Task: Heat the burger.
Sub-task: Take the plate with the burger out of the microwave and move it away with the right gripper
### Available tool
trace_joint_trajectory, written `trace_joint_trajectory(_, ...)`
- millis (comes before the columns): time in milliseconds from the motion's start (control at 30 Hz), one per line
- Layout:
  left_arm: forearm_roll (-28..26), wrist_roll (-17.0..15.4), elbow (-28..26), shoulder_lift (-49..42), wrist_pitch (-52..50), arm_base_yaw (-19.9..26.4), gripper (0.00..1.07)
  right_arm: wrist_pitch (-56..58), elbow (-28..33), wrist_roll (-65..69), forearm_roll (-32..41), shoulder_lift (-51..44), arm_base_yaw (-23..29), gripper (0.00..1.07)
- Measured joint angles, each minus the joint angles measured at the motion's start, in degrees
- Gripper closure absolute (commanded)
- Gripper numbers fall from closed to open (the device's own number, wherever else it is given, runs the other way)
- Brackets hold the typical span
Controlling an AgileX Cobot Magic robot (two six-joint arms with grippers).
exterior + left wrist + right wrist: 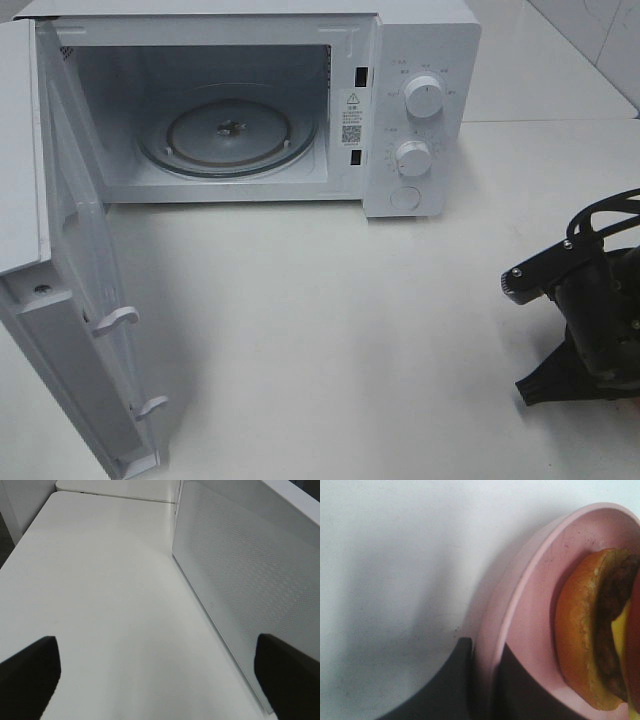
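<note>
While right hand (482,680) pinches pink plate (530,610) rim, burger (600,630) lies just inside.

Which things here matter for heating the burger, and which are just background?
Job:
golden-brown bun burger
shallow pink plate, rim pinched by right pincer
white microwave, door open
round glass turntable

Background:
white table
open left pincer

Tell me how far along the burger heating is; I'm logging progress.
Done: the white microwave's door stands open, its glass turntable bare. In hand: the right pincer is shut on the rim of the shallow pink plate carrying the golden-bun burger, off to the right. Left: placing the plate inside, closing the door, turning the round white knobs.
</note>
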Motion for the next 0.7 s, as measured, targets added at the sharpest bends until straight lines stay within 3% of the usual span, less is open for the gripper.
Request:
trace_joint_trajectory(567,0.00,0.00,0.00,0.00,0.00,0.00,0.09,2.12,-0.23,4.93,-5.56,6.13,0.00,1.01)
trace_joint_trajectory(700,0.00,0.00,0.00,0.00,0.00,0.00,0.09,2.18,-0.23,5.33,-5.56,6.19,0.00,0.92)
